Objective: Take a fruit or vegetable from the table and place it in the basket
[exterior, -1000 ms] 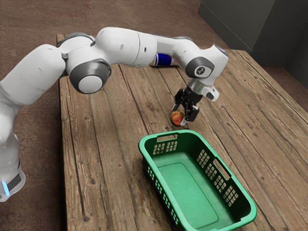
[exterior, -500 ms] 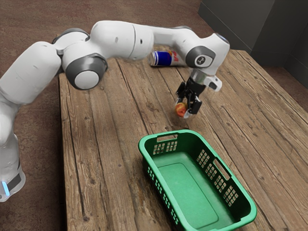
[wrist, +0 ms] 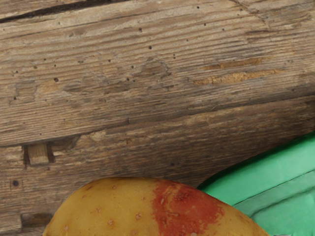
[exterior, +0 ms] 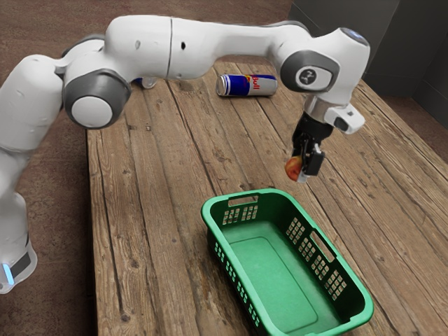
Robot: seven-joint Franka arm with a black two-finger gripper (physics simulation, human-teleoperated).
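Note:
In the exterior view my gripper [exterior: 305, 166] is shut on a red and yellow fruit [exterior: 292, 168], holding it in the air above the table, beyond the basket's far end. In the wrist view the fruit [wrist: 133, 209] lies at the lower edge, yellow with a red patch. The green basket [exterior: 210, 213] stands upright on the table, its inside bare; part of it, the basket's green rim [wrist: 275, 169], appears close beside the fruit in the wrist view.
A blue and silver can [exterior: 246, 85] lies on its side at the far part of the wooden table [exterior: 161, 210]. Another small whitish object [exterior: 147, 82] is partly hidden behind the arm.
The fruit has risen off the table in my gripper and moved toward the exterior view's right. The arm's move has uncovered more of the can. The basket has stayed put.

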